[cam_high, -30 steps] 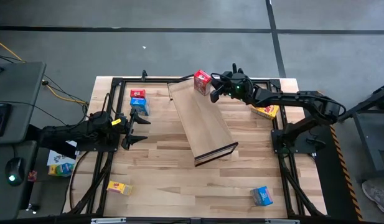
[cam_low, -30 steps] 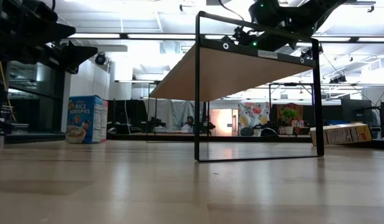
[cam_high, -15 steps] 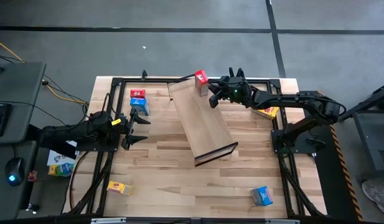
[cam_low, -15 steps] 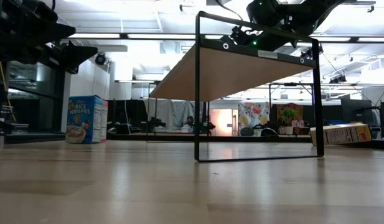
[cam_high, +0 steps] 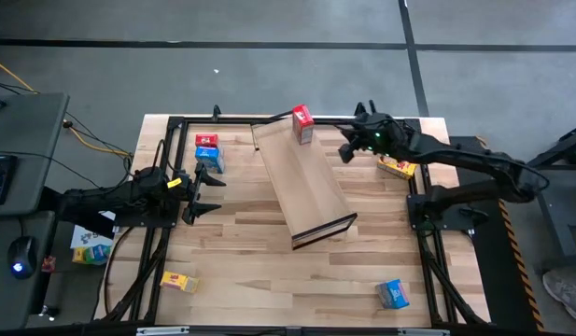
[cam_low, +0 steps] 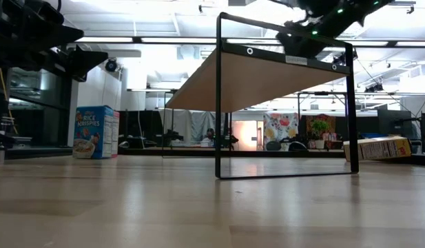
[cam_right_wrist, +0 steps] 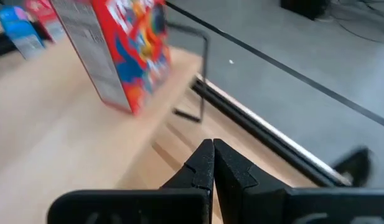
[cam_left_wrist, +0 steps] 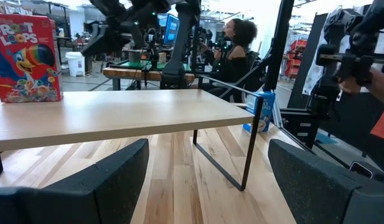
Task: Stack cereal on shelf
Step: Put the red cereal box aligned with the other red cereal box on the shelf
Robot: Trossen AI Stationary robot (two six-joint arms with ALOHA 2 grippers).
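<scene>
Butcher-block table (cam_high: 250,271) centre frame, grey floor around. Shelf (cam_high: 302,182) diagonal mid-table; red cereal box (cam_high: 302,124) upright at its upper end. Right gripper (cam_high: 347,149) beside, pinched empty. Left gripper (cam_high: 205,194) spread wide, idle.

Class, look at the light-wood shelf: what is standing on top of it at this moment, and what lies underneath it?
One red cereal box stands upright at the far end of the shelf, clear of the right pincer. In the low view, only bare tabletop shows beneath; from above, the panel hides that area.
</scene>
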